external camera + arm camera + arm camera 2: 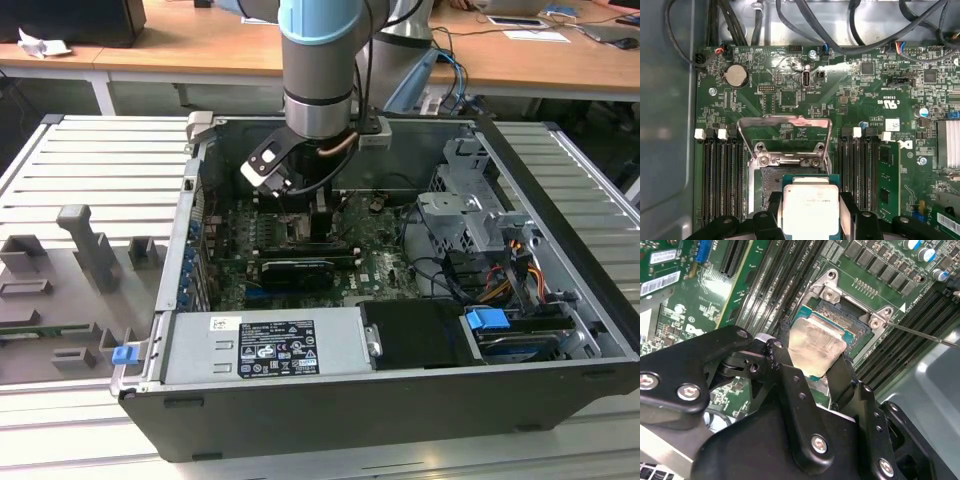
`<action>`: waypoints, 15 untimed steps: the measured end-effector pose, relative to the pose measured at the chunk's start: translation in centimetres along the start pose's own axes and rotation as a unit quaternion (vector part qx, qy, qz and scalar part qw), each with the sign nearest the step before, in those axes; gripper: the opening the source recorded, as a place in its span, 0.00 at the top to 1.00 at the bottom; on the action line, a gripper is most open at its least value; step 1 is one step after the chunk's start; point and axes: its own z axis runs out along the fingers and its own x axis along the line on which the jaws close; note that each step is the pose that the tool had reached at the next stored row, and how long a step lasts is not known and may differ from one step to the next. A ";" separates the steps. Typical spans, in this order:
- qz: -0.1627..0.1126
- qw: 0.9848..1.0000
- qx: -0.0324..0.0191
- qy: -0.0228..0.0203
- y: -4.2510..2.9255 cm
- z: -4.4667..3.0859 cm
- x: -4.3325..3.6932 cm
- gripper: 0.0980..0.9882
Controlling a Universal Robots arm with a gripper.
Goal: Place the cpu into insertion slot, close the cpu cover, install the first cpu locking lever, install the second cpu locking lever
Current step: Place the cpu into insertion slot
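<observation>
Silvery cpu [816, 347] clamped by opposite edges in my tool [811, 365], over the insertion slot [842, 312]; light, rigid, I judge, contacts fragile.

- Exterior view: I get bright, even room light from overhead, pic a bit soft overall.
- Inside of the pc case [330, 425] is dimmer; the arm [318, 70] drops a shadow on the board approx. below it.
- Second wrist view: cpu [815, 347] face gives a soft white sheen, not blown out.
- Board [685, 305] in focus w/ fine detail; gripper [812, 365] links near the lens go almost flat black, small highlights on the screws.
- First wrist view: flat light, glare streak along the bar of the cpu cover [785, 121].
- Grey case wall [665, 125] looks smeared, out of focus to me.
</observation>
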 end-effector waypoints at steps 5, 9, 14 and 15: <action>0.000 1.000 0.000 0.000 -0.10 0.64 0.51 0.50; 0.000 1.000 0.000 0.000 -0.20 0.91 0.87 0.50; 0.000 1.000 0.000 0.000 -0.25 1.36 1.27 0.50; 0.000 1.000 0.000 0.000 -0.25 1.48 1.34 0.50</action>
